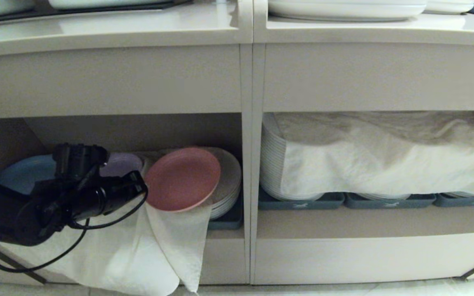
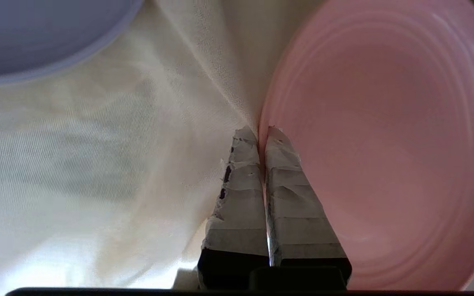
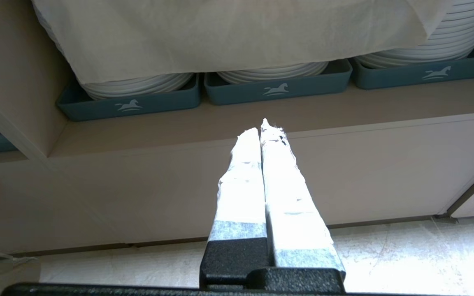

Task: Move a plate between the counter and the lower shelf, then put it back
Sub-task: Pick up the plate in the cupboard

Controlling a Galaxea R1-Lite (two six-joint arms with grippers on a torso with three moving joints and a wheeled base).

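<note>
I have the left gripper pinched shut on the rim of the small round pink plastic plate | plate in the beige lower shelf, above its white cloth | return to counter not yet done | right gripper closed, empty, outside that shelf

We see tall white plate stacks in grey-blue trays in the wider cubby, a cream cloth draped over them. A blue plate and a purple plate lie at the left.
</note>
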